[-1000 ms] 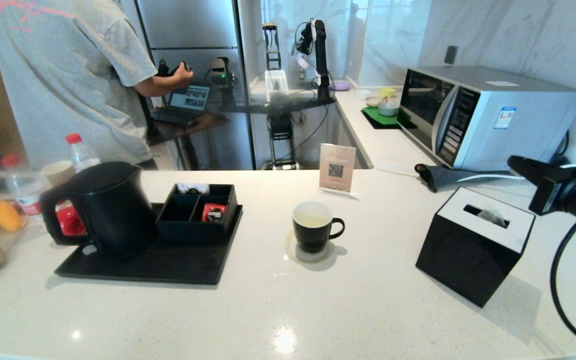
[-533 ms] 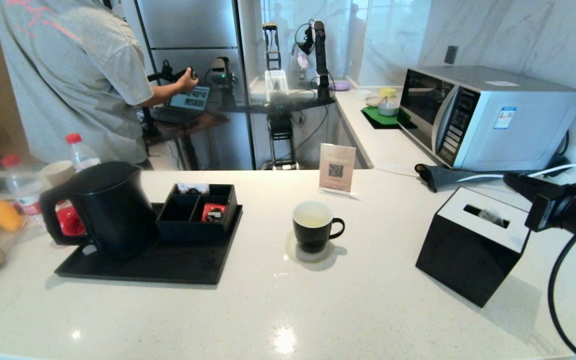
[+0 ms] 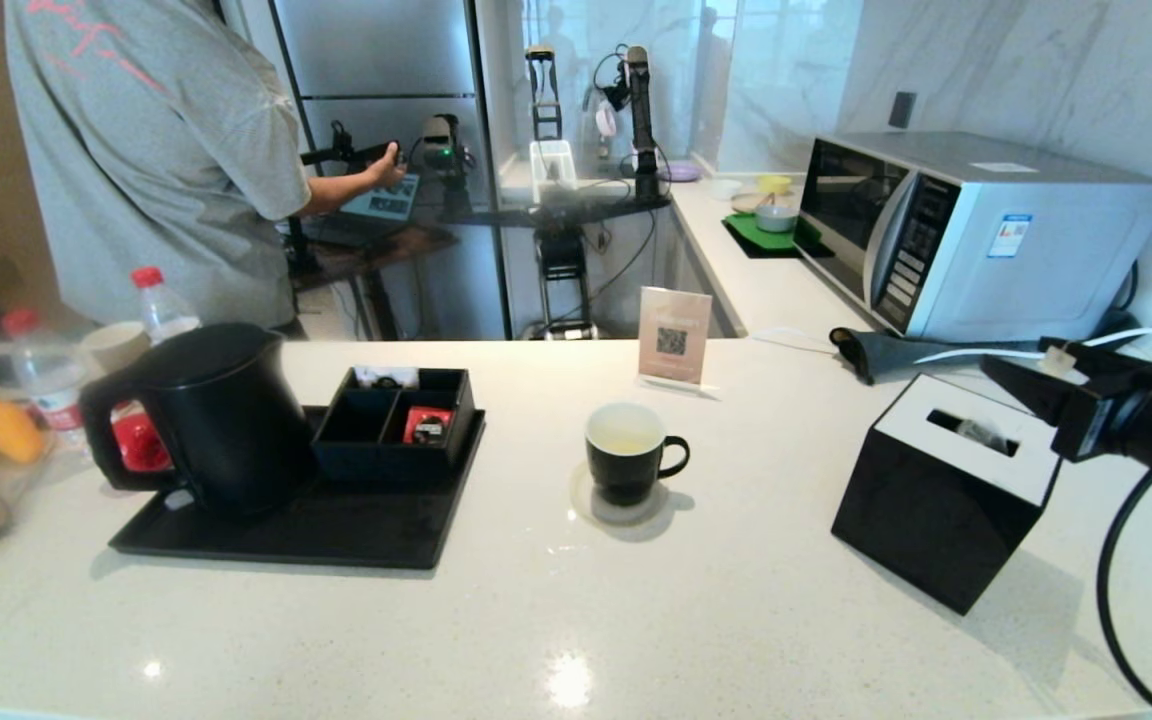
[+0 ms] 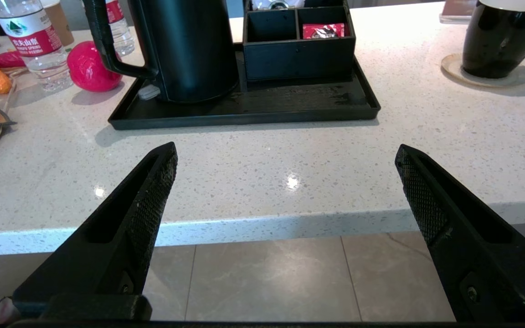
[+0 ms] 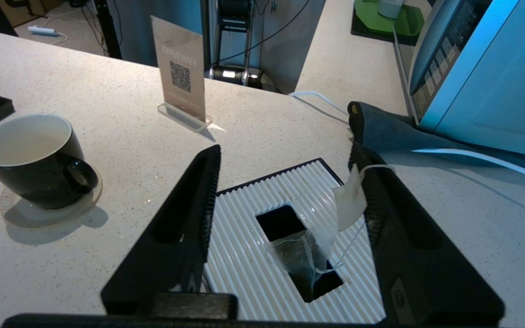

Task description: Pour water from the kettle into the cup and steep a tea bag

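The black kettle [image 3: 221, 415] stands on a black tray at the left. The black cup [image 3: 626, 450] sits on a coaster mid-counter with faintly yellowish water [image 3: 624, 437] inside. My right gripper [image 5: 285, 155] hovers open above a black box [image 3: 946, 500] with a white ribbed top. The tea bag [image 5: 301, 259] lies partly in the box's slot. Its string runs up to the pale tag [image 5: 350, 200], which clings to one finger's pad. My left gripper [image 4: 285, 149] is open and holds nothing, hanging just before the counter's front edge, out of the head view.
The tray [image 3: 336, 530] also carries a black organiser with a red packet [image 3: 426, 425]. A QR sign [image 3: 674, 335] stands behind the cup. A microwave [image 3: 976, 230] and grey cloth [image 3: 896, 352] are at the right, bottles [image 3: 158, 300] and a person [image 3: 156, 150] at the left.
My right gripper sank slightly toward the box, then its jaws opened. The tea bag came to rest on the slot, its tag still stuck to one finger.
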Robot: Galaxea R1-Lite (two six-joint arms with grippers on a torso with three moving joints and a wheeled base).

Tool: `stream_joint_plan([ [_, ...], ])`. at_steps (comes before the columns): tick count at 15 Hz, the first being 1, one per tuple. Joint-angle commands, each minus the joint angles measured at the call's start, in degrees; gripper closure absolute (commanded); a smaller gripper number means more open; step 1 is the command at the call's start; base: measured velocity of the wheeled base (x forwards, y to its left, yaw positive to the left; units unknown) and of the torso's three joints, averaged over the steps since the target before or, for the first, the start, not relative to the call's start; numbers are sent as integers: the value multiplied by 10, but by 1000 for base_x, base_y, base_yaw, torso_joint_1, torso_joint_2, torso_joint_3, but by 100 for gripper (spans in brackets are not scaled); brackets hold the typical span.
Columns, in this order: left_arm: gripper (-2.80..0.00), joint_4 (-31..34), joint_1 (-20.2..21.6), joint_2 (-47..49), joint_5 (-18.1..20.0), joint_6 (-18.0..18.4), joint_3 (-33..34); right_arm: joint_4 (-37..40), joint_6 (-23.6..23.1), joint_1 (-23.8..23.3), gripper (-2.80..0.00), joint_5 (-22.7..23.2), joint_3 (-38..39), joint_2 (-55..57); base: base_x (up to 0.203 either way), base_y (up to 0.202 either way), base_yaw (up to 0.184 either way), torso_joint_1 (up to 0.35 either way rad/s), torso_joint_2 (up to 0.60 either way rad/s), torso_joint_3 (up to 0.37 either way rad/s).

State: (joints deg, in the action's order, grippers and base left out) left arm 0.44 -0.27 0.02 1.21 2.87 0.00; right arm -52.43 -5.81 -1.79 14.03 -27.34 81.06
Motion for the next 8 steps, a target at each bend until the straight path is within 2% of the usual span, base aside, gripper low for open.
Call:
stream_joint_plan([
  [1, -280, 0, 0, 0, 0, 0, 0, -2, 0, -11, -280, 1, -5, -1, 0, 0, 0, 0, 0, 0],
  [8, -280, 0, 0, 0, 0, 0, 0, 9, 1, -64, -280, 2, 3, -17, 0, 0, 0, 0, 0, 0],
])
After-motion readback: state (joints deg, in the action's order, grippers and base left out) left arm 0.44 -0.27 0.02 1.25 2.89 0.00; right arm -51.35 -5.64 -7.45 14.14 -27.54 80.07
